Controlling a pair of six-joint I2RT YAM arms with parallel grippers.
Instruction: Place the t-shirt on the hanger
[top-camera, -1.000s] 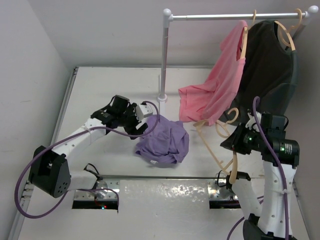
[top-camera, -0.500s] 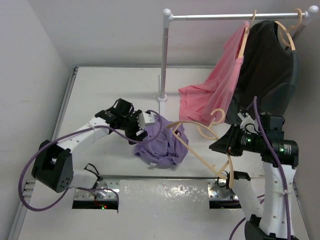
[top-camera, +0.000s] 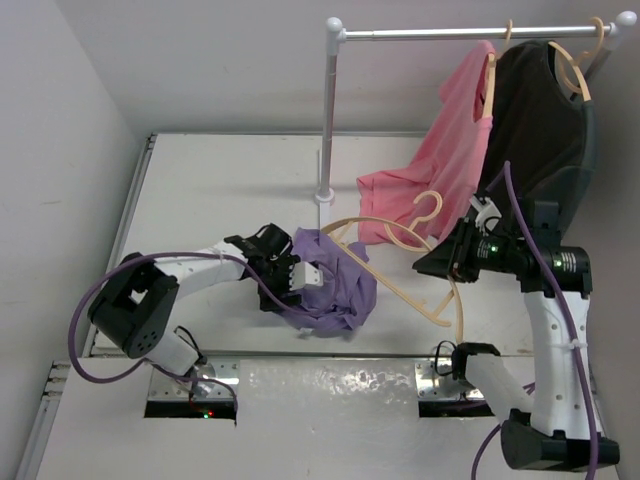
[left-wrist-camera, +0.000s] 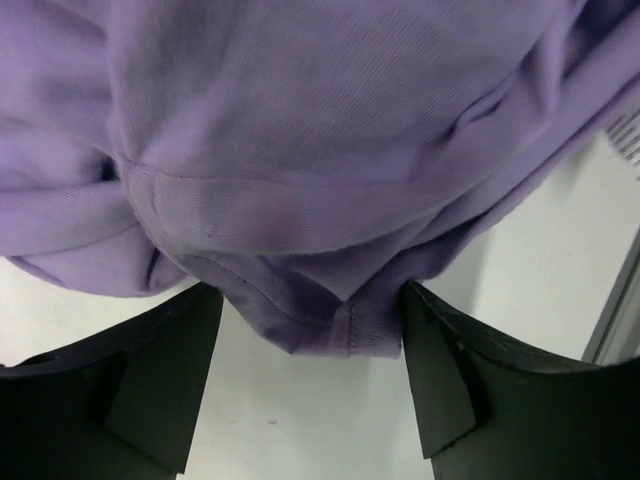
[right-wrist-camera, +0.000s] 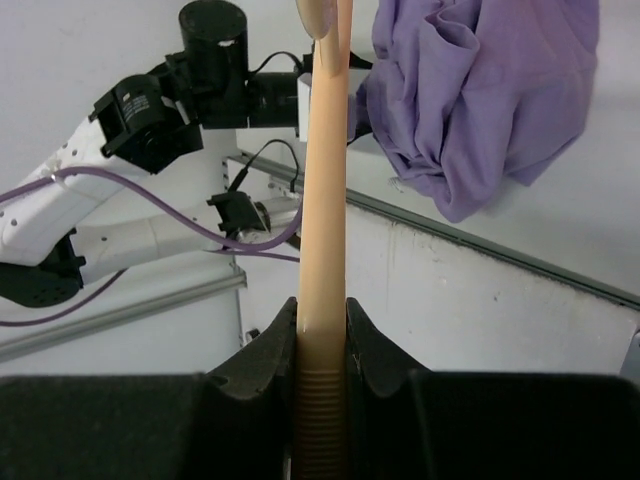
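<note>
The lavender t-shirt (top-camera: 335, 280) lies crumpled on the white table, left of centre. My left gripper (top-camera: 300, 276) is at its left edge, low on the table. In the left wrist view the fingers (left-wrist-camera: 160, 385) stand apart, and a hemmed fold of the t-shirt (left-wrist-camera: 320, 320) hangs between them, touching neither. My right gripper (top-camera: 443, 264) is shut on one arm of the tan hanger (top-camera: 375, 221). It holds the hanger above the table, just right of the t-shirt. The right wrist view shows the hanger (right-wrist-camera: 322, 200) clamped in my right gripper (right-wrist-camera: 322, 330), with the t-shirt (right-wrist-camera: 480, 90) beyond it.
A clothes rack with a white pole (top-camera: 327, 120) stands behind the t-shirt. A pink shirt (top-camera: 430, 180) and a black shirt (top-camera: 535, 130) hang from its rail on tan hangers, close behind my right arm. A metal strip (top-camera: 330, 378) runs along the near table edge.
My left gripper has moved down and toward the near edge, to the t-shirt's left edge. My right gripper has swung the hanger left toward the t-shirt and lifted it.
</note>
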